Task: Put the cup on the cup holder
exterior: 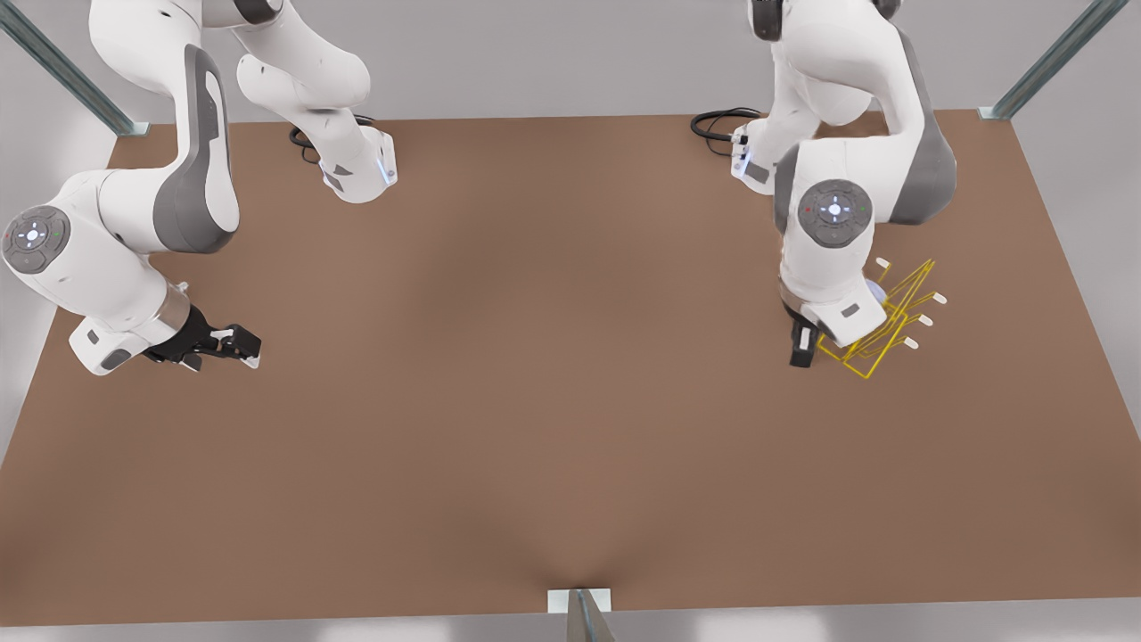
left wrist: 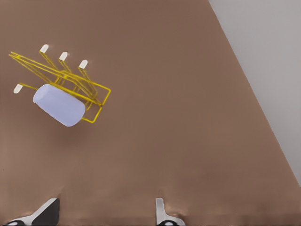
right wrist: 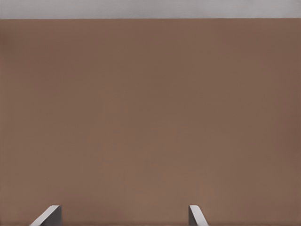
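bare brown counter point(exterior: 535, 401) up front; cup point(left wrist: 59, 104) sits on the cup holder point(left wrist: 96, 101); left claw point(left wrist: 106, 212) released near it; right claw point(right wrist: 123, 215) released, waiting well apart

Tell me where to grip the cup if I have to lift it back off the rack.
Grip the cup across its plain side wall, mid-length. It lies tilted on the yellow rack, so it is probably best to come from the bare-table side, away from the wires. The open left gripper hangs nearby; the right gripper, open, waits at the front view's left.
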{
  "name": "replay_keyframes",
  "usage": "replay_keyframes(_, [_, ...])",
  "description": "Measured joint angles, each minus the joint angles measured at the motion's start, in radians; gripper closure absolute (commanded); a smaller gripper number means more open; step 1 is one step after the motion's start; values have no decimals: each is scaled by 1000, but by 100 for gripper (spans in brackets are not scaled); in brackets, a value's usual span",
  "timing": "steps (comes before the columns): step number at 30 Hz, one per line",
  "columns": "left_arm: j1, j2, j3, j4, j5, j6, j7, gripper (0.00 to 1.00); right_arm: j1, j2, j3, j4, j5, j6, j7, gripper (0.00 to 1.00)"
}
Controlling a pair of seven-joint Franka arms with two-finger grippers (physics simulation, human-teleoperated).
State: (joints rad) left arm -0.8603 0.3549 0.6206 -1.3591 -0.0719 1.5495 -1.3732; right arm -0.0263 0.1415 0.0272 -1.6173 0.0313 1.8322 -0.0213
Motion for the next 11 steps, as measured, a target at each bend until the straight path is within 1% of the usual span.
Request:
replay_keyframes(1, [269,-60,-348,-22,40,-20,79,0,0,0,0,0,0,0,0,0])
replay_keyframes(2, [407,-95,-515,-60,57,-23,153,0,0,0,0,0,0,0,0,0])
replay_keyframes(3, [478,-100,-594,-58,70,-34,223,0,0,0,0,0,0,1,0,0])
replay_keyframes(5, [533,-85,-654,-30,87,-68,352,0,0,1,0,0,0,1,0,0])
replay_keyframes(7, [534,-103,-621,-53,94,-86,476,0,0,1,0,0,0,2,-1,0])
replay_keyframes(11, [531,-77,-589,-5,86,-145,691,0,0,1,0,0,0,2,-1,0])
